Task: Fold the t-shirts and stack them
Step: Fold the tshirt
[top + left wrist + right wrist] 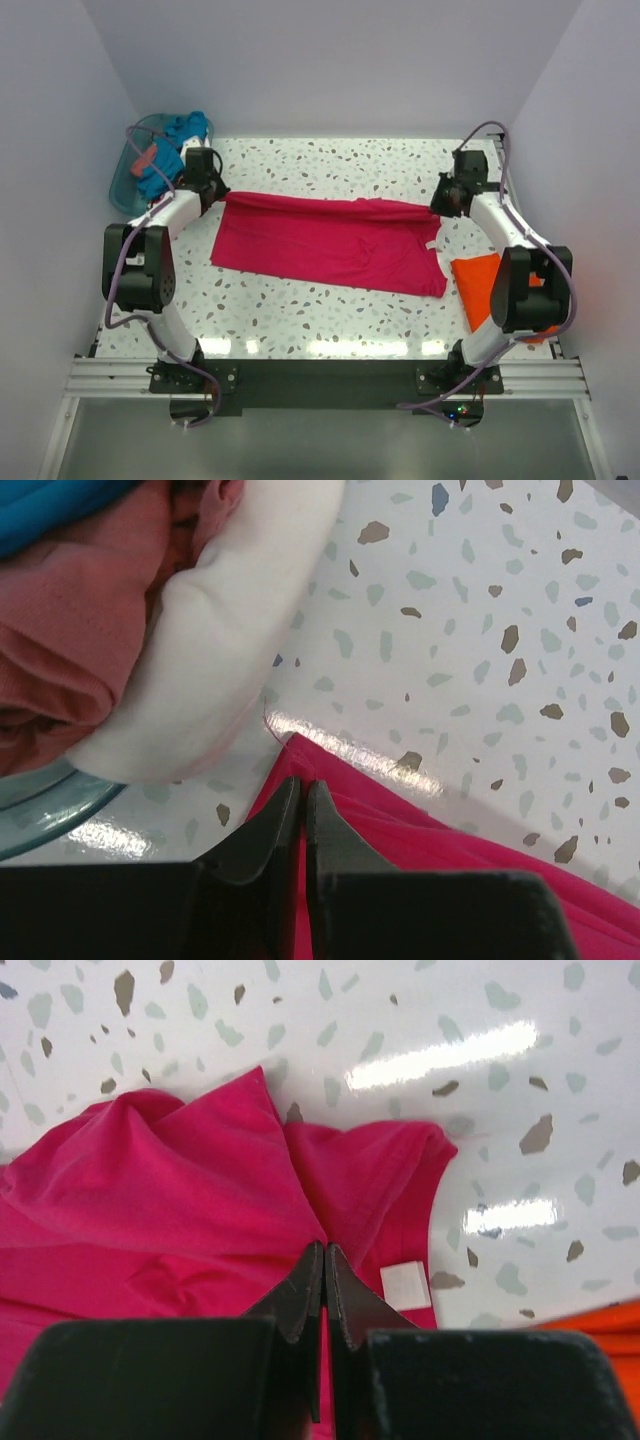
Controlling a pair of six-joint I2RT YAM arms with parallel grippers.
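Observation:
A large magenta-pink t-shirt (330, 245) lies folded lengthwise across the middle of the table. My left gripper (222, 195) is shut on its far left corner; in the left wrist view the fingertips (303, 782) pinch the pink cloth (450, 850). My right gripper (440, 207) is shut on the far right edge, where the fabric (180, 1180) gathers into the closed tips (324, 1247) beside the white neck label (405, 1285). An orange t-shirt (478, 285) lies flat at the right, partly under my right arm.
A translucent teal basin (125, 180) stands at the far left corner with teal (185, 128) and salmon (143, 160) shirts in it. Close to my left gripper, a white shirt (230, 650) hangs over the basin rim (40, 800). White walls enclose the table.

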